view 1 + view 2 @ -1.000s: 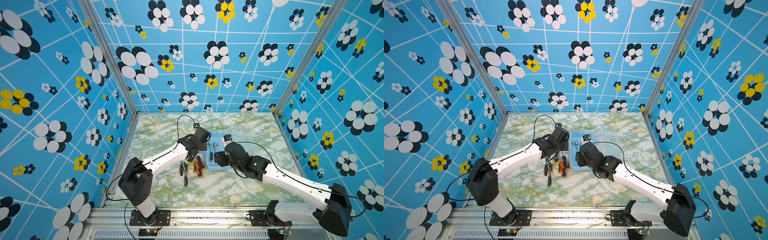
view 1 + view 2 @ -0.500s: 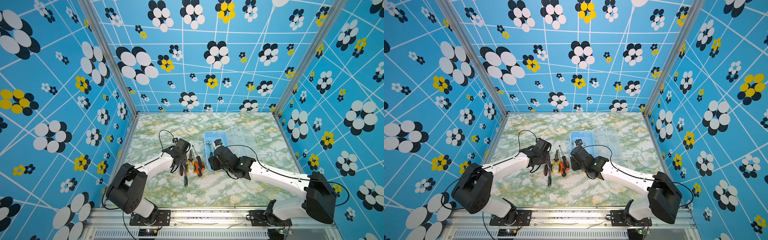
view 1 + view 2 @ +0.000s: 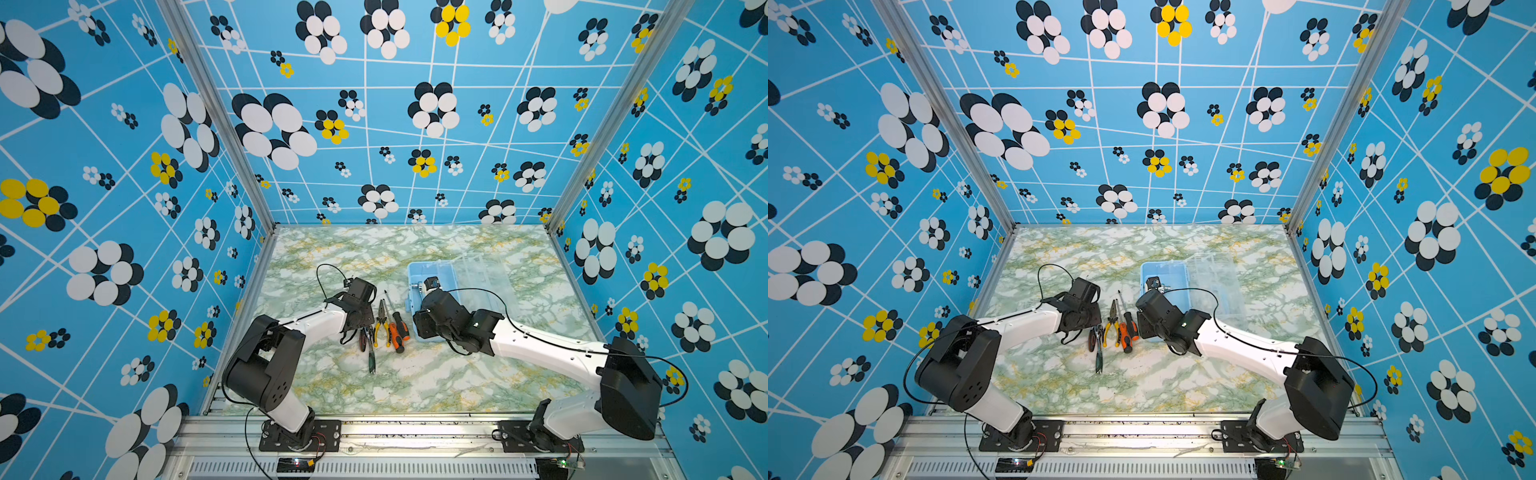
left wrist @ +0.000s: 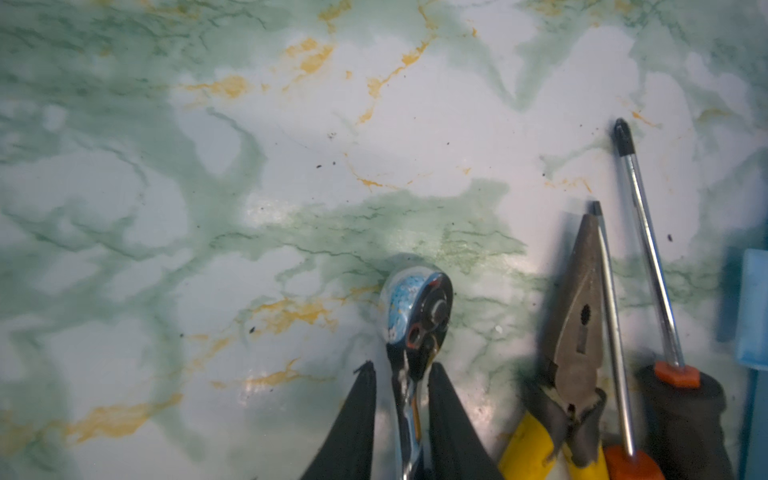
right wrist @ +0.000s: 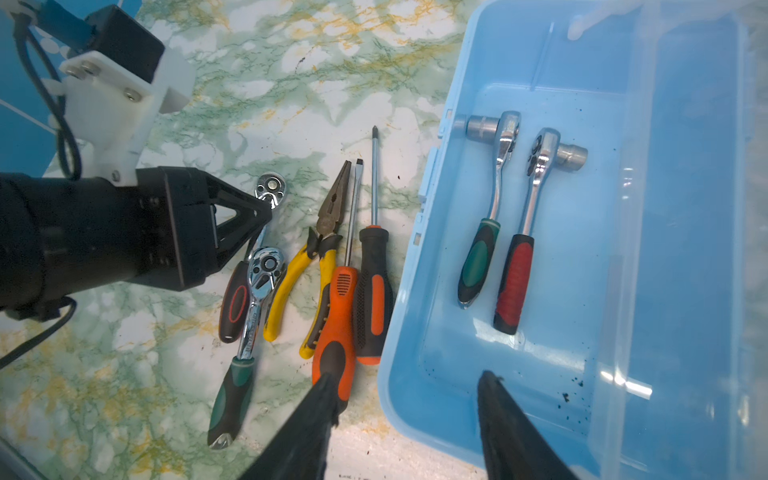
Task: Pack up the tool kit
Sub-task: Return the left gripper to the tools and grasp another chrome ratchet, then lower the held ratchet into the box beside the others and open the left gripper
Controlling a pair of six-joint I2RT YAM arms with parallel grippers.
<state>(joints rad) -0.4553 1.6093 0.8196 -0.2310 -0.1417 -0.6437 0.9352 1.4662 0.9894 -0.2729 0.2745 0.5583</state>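
Observation:
The light-blue box (image 5: 399, 332) of the tool kit lies open, its clear lid (image 3: 486, 282) folded to the right. Two chrome ratchet wrenches (image 5: 494, 187) lie inside. Left of the box a row of tools rests on the table: yellow-handled pliers (image 5: 328, 208), two orange-black screwdrivers (image 5: 338, 311) and two more ratchets. My left gripper (image 4: 401, 372) is closing on the thin shank of the red-handled ratchet wrench (image 4: 419, 307), which still lies on the table. My right gripper (image 5: 408, 377) hangs open over the box's near left corner, holding nothing.
A green-handled ratchet (image 5: 257, 291) lies right beside the one between the left jaws, its head against that handle. Patterned blue walls close in the marble table (image 3: 415, 382) on three sides. Bare marble lies in front of the tools and behind them.
The right gripper has moved only a little and is still over the box. The left gripper dropped to the left end of the tool row and narrowed its jaws round the ratchet's shank.

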